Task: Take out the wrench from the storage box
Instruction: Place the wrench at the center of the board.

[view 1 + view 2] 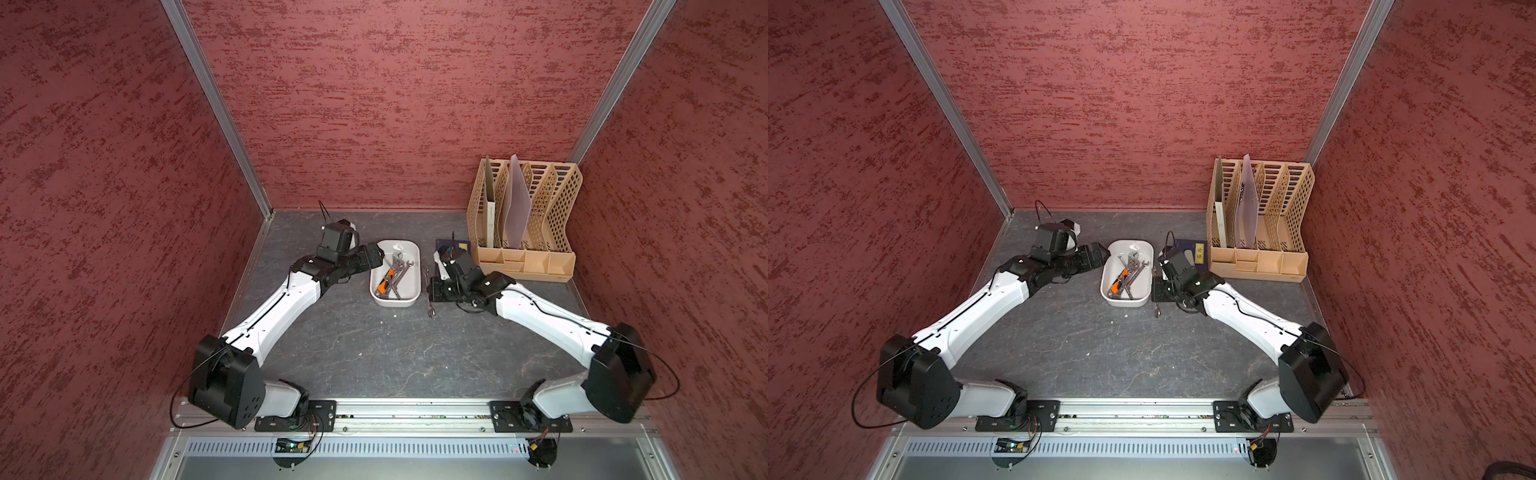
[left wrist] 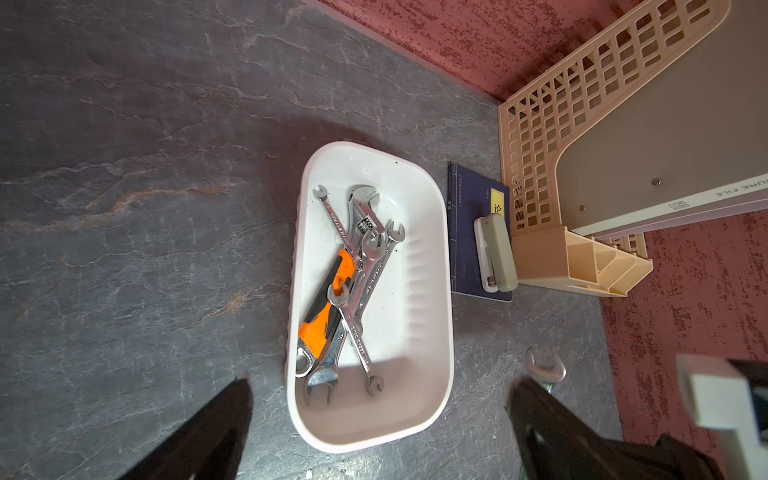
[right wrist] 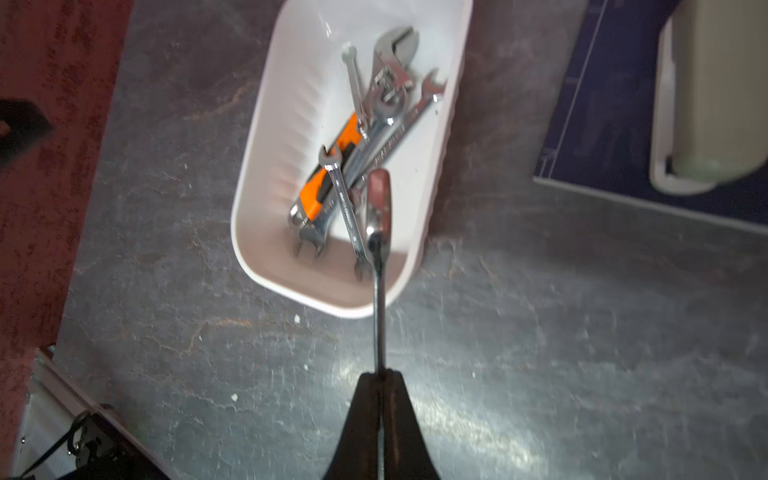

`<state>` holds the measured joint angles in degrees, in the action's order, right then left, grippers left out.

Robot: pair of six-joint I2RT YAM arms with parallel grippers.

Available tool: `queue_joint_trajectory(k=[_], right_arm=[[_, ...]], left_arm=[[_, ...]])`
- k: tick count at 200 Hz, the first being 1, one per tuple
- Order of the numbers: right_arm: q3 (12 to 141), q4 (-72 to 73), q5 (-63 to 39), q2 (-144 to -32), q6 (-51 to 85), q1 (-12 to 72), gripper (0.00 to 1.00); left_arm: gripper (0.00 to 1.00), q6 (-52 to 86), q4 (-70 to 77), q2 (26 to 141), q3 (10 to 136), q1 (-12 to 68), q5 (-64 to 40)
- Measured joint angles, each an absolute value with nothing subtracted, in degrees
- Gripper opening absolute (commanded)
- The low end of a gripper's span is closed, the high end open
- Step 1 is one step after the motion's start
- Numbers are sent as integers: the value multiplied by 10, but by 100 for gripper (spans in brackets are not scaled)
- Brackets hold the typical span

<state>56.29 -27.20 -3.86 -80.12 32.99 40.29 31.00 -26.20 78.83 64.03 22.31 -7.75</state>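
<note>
Over on the left, the left hand [image 2: 379,386] hangs at the left edge of the storage box [image 1: 410,286]. Its two dark fingers [image 2: 224,424] are spread wide, with nothing between them. In the left wrist view they straddle one short end of the box without touching it.

The storage box sits on the grey tabletop [image 1: 374,353], roughly midway between the two arms. Inside it lies a crossed heap of tools: an orange-handled adjustable wrench [image 2: 328,307] with several plain steel spanners [image 2: 365,266] laid over it.

Just right of the box is the right hand [image 3: 380,374], its fingers pinched tight on the shaft of a slim steel wrench [image 3: 378,291]. In both top views this wrench is outside the box, running alongside its right wall, with one end poking out toward the front rail [image 1: 431,312]. Whether it touches the tabletop, I cannot tell.

Further right a dark blue book [image 2: 469,232] lies flat with a pale stapler [image 2: 496,249] on top of it. It sits right beside the tan file rack [image 1: 540,249], which stands in the back right corner with a couple of folders upright in its slots.
</note>
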Motion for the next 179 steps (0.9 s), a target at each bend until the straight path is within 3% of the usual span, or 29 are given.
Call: queue_joint_trajectory(k=[64, 139, 179], right_arm=[[402, -171, -39, -804, 467, 483, 0], [392, -77, -77, -877, 523, 495, 0], [382, -69, -78, -873, 531, 495, 14]], left_arm=[[100, 306, -265, 786, 620, 226, -69], [100, 301, -260, 786, 615, 226, -68], [100, 301, -260, 784, 608, 226, -64]])
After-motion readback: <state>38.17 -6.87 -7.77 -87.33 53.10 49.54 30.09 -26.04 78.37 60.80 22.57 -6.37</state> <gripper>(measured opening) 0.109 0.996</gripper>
